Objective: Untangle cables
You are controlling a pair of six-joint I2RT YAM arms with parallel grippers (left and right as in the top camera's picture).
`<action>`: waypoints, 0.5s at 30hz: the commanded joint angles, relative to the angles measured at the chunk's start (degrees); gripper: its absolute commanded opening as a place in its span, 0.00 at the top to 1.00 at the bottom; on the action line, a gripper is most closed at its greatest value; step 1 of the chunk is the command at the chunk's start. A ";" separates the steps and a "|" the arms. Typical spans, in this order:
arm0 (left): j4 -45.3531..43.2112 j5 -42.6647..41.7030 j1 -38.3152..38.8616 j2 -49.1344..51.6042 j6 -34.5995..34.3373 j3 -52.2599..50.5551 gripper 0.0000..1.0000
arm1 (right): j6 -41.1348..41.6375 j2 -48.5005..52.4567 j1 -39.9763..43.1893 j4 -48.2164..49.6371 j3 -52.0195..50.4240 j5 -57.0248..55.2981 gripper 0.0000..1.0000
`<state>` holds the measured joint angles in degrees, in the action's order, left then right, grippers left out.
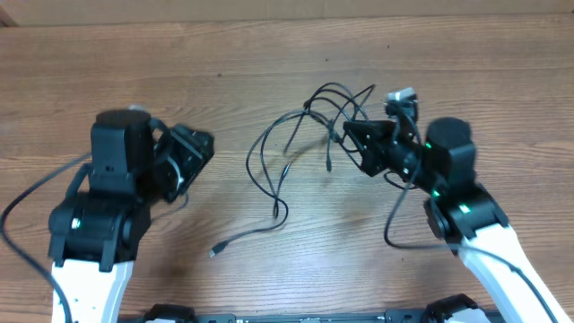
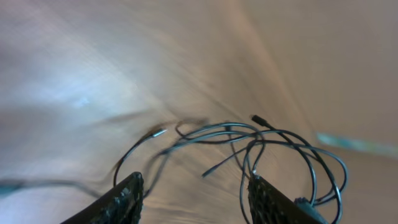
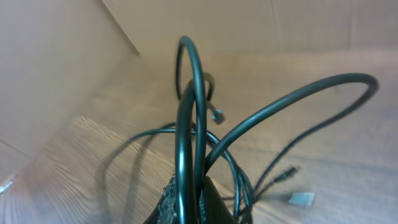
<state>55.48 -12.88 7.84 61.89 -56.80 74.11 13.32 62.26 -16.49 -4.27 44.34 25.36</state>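
Your right gripper (image 1: 352,135) is clenched on the cables (image 3: 184,137), loops rising just ahead of it. Your left gripper (image 2: 196,190) is released, empty, cables lying ahead.

A: What colour are the cables (image 1: 283,175)?
B: Black, with one silvery plug (image 1: 401,93).
A: And the desk (image 1: 269,54)?
B: Brown, with streaky wood grain. The left arm (image 1: 112,170) and right arm (image 1: 457,170) are black, with white lower links.

Smooth, glossy black plastic-sheathed cables (image 3: 189,124) lie on a matt table (image 1: 269,54) of grained brown wood.
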 commanded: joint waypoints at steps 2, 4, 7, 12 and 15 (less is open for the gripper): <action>-12.02 -23.82 0.09 1.81 22.38 1.11 0.36 | 3.74 -6.54 0.50 0.98 2.82 0.83 0.96; -14.34 -26.36 0.13 1.86 25.40 1.11 0.20 | 5.86 -7.67 0.50 1.38 3.04 0.85 0.96; -13.16 -25.11 0.15 2.08 25.53 1.09 0.00 | 8.31 -8.15 0.48 3.21 3.06 2.84 0.96; -12.31 -25.53 2.45 3.15 34.62 1.09 0.00 | 13.33 -8.15 0.48 8.98 3.04 8.44 0.96; -12.44 -24.13 4.70 3.58 41.11 1.09 0.00 | 16.57 -8.15 0.48 10.93 3.04 11.08 0.96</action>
<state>43.09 -36.32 10.04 64.75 -27.40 74.26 24.32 54.92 -16.21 4.60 45.01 31.90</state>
